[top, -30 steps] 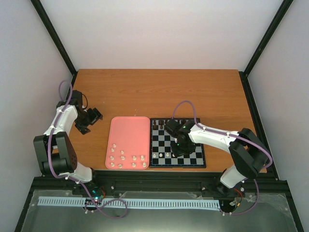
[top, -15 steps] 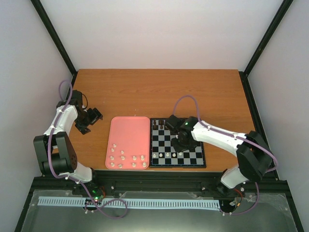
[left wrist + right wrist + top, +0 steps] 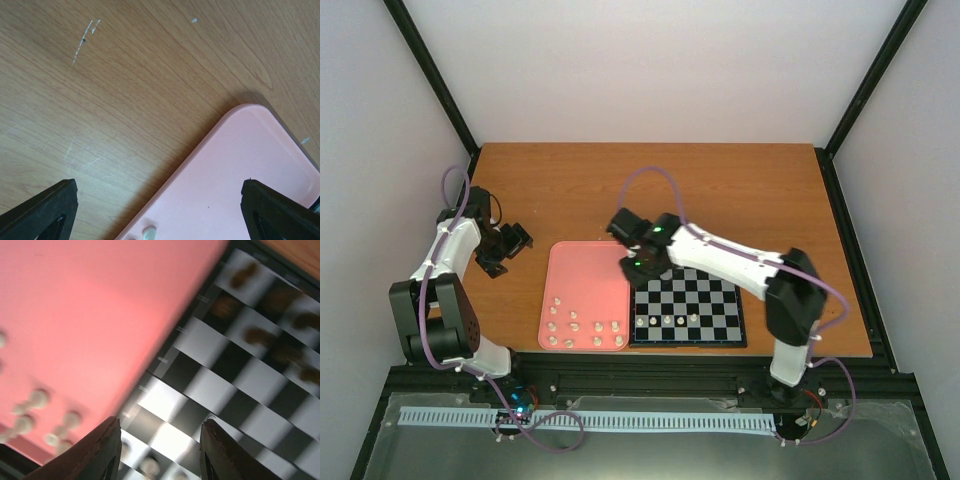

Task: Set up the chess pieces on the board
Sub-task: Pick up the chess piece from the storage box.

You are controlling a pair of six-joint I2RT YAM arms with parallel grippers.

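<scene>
Overhead view: the square board (image 3: 716,300) lies on the wooden surface (image 3: 650,185) with its sides parallel to the surface edges, its left rim just beside the pink tray (image 3: 585,272), whose long axis runs near to far. Five cream pieces (image 3: 667,320) stand on the board in a row running left to right, one rank in from the near rim. The remaining cream pieces are grouped at the near end of the tray. From above each piece reads as a dot, so its long axis and facing cannot be told. The right tool (image 3: 634,265) hangs over the seam between tray and board at the board's far left corner. In the right wrist view (image 3: 161,425) its fingers (image 3: 107,450) are parted and hold nothing, with the board (image 3: 200,345), the tray (image 3: 100,305), blurred pieces (image 3: 37,397) and dark pieces (image 3: 257,335) beneath. The left tool (image 3: 505,248) sits well left of the tray. In the left wrist view (image 3: 159,184) it is spread wide and empty above a tray corner (image 3: 260,150).
</scene>
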